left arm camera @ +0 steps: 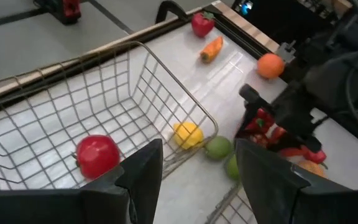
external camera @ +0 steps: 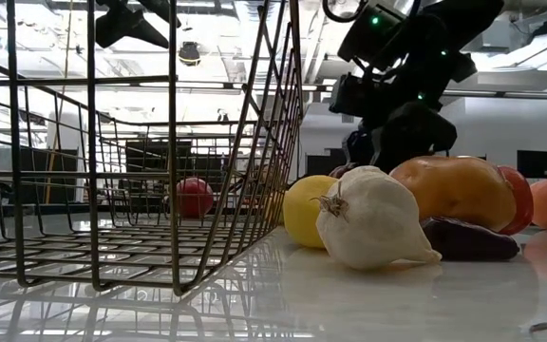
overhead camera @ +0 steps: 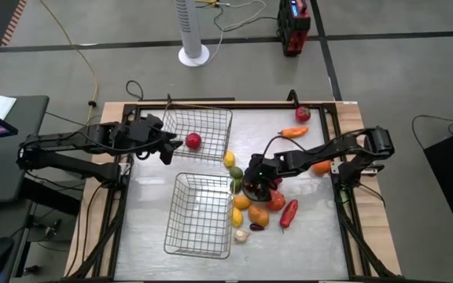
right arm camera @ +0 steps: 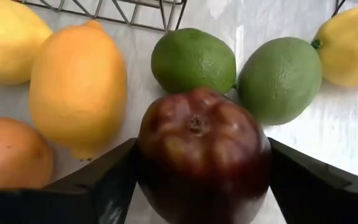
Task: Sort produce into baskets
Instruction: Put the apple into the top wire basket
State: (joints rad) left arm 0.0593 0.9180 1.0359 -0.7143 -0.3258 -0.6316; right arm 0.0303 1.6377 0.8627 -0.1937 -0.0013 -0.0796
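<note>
Two silver wire baskets stand left of centre. The far basket (overhead camera: 199, 134) holds a red apple (overhead camera: 193, 141); the near basket (overhead camera: 199, 216) shows nothing inside. My left gripper (overhead camera: 167, 149) hovers open over the far basket's left side, above the apple (left arm camera: 96, 154). My right gripper (overhead camera: 255, 187) is over the produce pile to the right of the baskets, shut on a dark red round fruit (right arm camera: 197, 155). Two limes (right arm camera: 192, 59) and lemons (right arm camera: 76, 87) lie on the table just beyond it. My right gripper pinches the dark red fruit by its two opposite sides (right arm camera: 146, 163) between its two fingers (right arm camera: 98, 186), coming from above. The fruit's dimpled end faces the wrist camera. Whether the fruit rests on the table or is lifted does not show.
Loose produce lies right of the baskets: garlic (external camera: 373, 220), a lemon (external camera: 304, 209), an orange piece (external camera: 454, 190), a red pepper (overhead camera: 289, 212), a carrot (overhead camera: 294, 132), a red fruit (overhead camera: 303, 115) and an orange (overhead camera: 321, 166). A dark raised frame (overhead camera: 344, 196) borders the table.
</note>
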